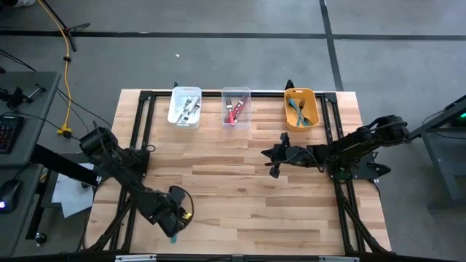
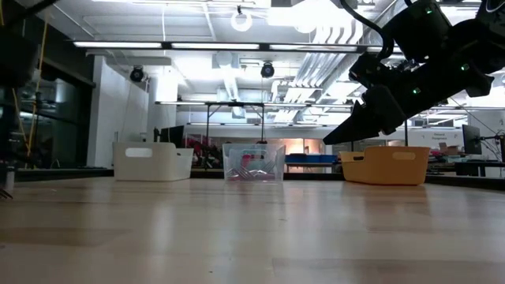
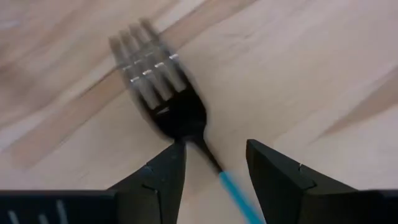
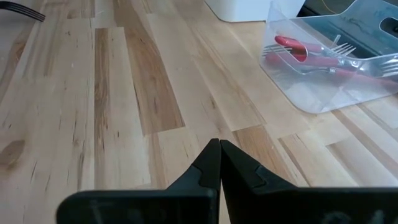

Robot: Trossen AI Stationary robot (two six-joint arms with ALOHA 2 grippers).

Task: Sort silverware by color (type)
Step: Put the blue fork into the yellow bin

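The last loose fork (image 3: pixel 163 93), teal-handled, lies on the table's (image 1: pixel 240 196) near edge at my left. My left gripper (image 3: pixel 214 165) hangs over it, jaws parted either side of the handle, though I can't quite tell if they touch it. Next: close, lift, carry to the orange bin (image 1: pixel 301 108) with the other teal forks. My right gripper (image 4: pixel 219 163) waits shut, empty, mid-table.

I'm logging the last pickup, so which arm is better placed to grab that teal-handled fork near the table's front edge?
Left. Its tool is open with the teal fork lying between the fingers, while the right tool is shut and empty, hanging near the orange bin.
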